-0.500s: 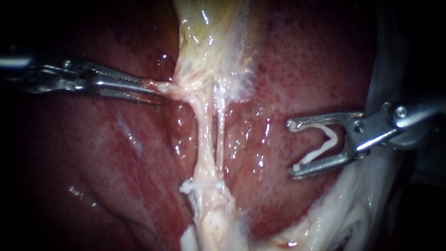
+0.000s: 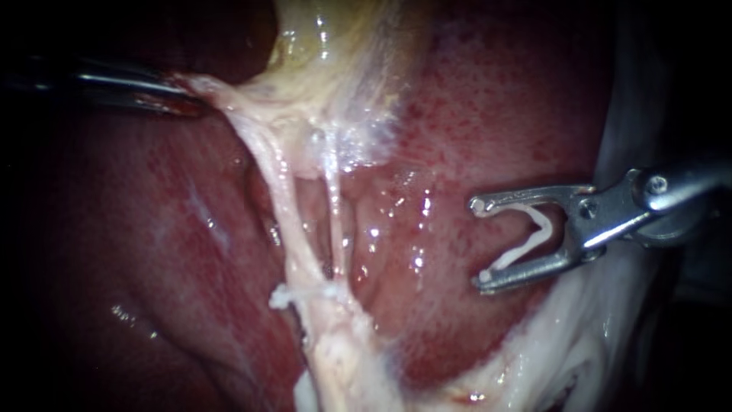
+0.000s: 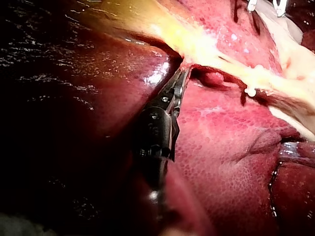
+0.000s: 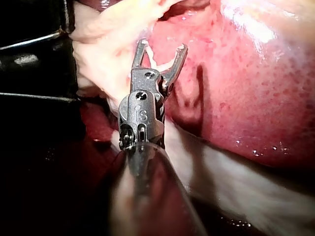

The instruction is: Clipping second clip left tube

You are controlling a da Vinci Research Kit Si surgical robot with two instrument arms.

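Right of the left tube (image 2: 293, 229), right instrument (image 2: 480, 244) holds a clip (image 2: 526, 246); left instrument (image 2: 183, 101) seemingly grips tissue (image 2: 217, 93).

Endoscope light falls brightest on the liver (image 2: 473, 114) between the two instruments and fades to black behind each shaft. The left instrument (image 2: 191, 101) lies in shadow, one thin streak of glare along it; the tissue (image 2: 236, 103) it grips gleams pale. Wet glints speckle the liver just ahead of the right instrument (image 2: 479, 244), whose clip (image 2: 538, 235) shines white between the jaws. In the left wrist view a glare patch sits beside the left instrument, with deep shadow behind it. In the right wrist view glare washes the liver beyond the right instrument.
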